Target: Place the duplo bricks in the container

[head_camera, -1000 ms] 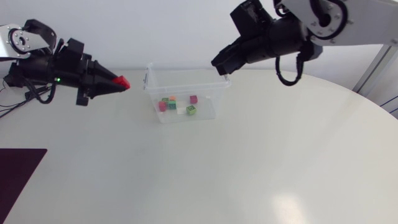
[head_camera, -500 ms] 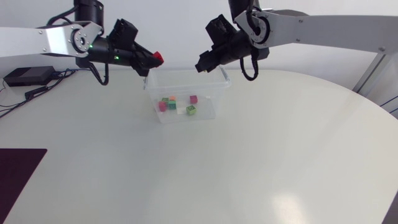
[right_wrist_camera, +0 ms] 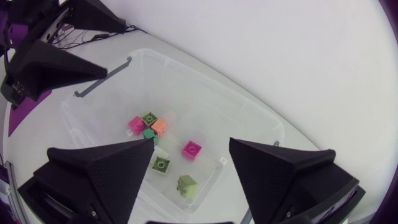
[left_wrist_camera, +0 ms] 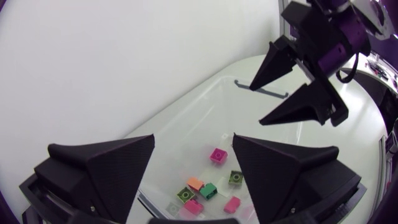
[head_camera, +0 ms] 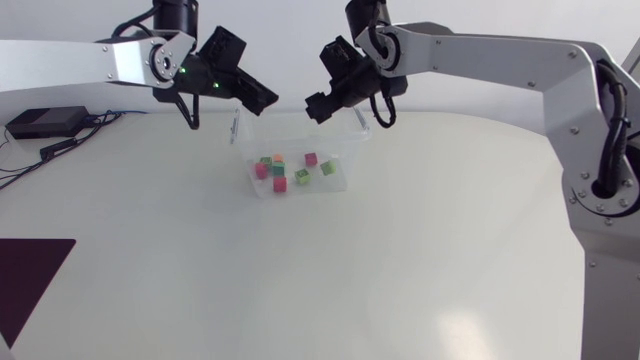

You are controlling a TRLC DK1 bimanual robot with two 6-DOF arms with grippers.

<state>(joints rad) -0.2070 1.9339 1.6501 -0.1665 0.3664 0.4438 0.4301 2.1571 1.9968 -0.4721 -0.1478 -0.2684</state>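
The clear plastic container (head_camera: 296, 128) stands at the back middle of the table with several small duplo bricks in it: pink (head_camera: 261, 171), red (head_camera: 280, 184), magenta (head_camera: 311, 158), orange and four green ones (head_camera: 302, 177). My left gripper (head_camera: 268, 100) hovers over its left rim, open and empty. My right gripper (head_camera: 312, 105) hangs above the back rim, also open and empty. In the left wrist view the left gripper (left_wrist_camera: 193, 168) frames the magenta brick (left_wrist_camera: 218, 155) far below, with the right gripper (left_wrist_camera: 292, 87) ahead. In the right wrist view the right gripper (right_wrist_camera: 189, 168) looks down on the magenta brick (right_wrist_camera: 191, 149).
A dark purple mat (head_camera: 30, 275) lies at the table's front left corner. A black box with cables (head_camera: 45, 122) sits at the far left edge. The white tabletop (head_camera: 400, 260) spreads wide in front of the container.
Both arms swung in over the container and both grippers opened. The red brick left the left gripper and lies in the container, along with another green brick.
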